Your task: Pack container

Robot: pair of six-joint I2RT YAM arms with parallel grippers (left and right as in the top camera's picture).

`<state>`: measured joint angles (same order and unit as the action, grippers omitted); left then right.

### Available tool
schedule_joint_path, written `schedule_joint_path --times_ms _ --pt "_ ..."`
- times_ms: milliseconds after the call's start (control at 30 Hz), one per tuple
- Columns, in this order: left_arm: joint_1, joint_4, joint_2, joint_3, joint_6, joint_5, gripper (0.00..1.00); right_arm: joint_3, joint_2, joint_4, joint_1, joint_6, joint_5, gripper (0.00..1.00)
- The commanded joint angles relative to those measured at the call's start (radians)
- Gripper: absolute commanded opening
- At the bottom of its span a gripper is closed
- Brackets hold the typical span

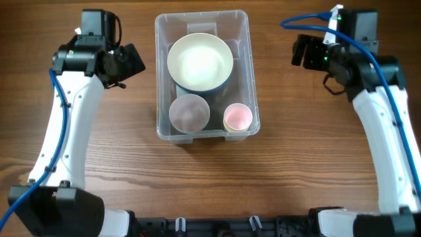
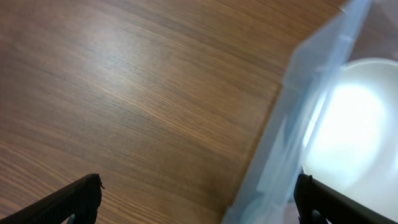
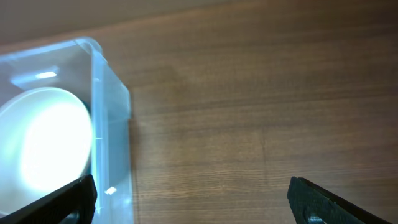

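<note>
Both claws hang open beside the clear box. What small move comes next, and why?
Probably draw both arms back to rest. The container already holds a white bowl, a grey bowl and a pink cup; left claw and right claw are open, empty, with nothing else visible to pack.

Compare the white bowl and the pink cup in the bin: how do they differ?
The bowl is far wider than the cup. The bowl is creamy white inside, the cup pink. The bowl fills the far half of the bin, while the cup sits in its near right corner. Both are round, upright, open side up and inside the bin.
</note>
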<state>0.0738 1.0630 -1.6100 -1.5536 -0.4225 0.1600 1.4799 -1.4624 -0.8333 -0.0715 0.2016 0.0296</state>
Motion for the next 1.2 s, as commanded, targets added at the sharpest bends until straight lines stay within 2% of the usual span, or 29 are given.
schedule_joint_path --times_ms 0,167,367,500,600,800,1167 --pt "0.059 -0.021 0.135 0.079 0.073 -0.005 1.0 -0.043 0.14 0.001 -0.002 0.053 0.037 1.0" --pt "0.126 -0.128 0.372 0.298 0.072 -0.005 1.0 -0.214 0.367 0.024 -0.003 0.09 0.132 1.0" --pt "0.167 -0.285 0.803 0.647 0.076 -0.005 1.0 -0.512 0.697 0.071 -0.003 0.099 0.135 1.0" --pt "0.166 -0.28 1.082 0.77 0.076 -0.005 1.0 -0.689 0.888 0.09 -0.003 0.118 0.135 1.0" --pt "0.166 -0.28 1.19 0.797 0.076 0.02 1.0 -0.717 0.928 0.103 -0.003 0.149 0.135 1.0" --pt "0.166 -0.257 1.225 0.798 0.075 0.032 1.0 -0.718 0.91 0.069 -0.003 0.172 0.135 1.0" --pt "0.166 -0.059 1.224 0.798 0.075 0.032 1.0 -0.718 0.882 0.069 -0.003 0.171 0.135 1.0"
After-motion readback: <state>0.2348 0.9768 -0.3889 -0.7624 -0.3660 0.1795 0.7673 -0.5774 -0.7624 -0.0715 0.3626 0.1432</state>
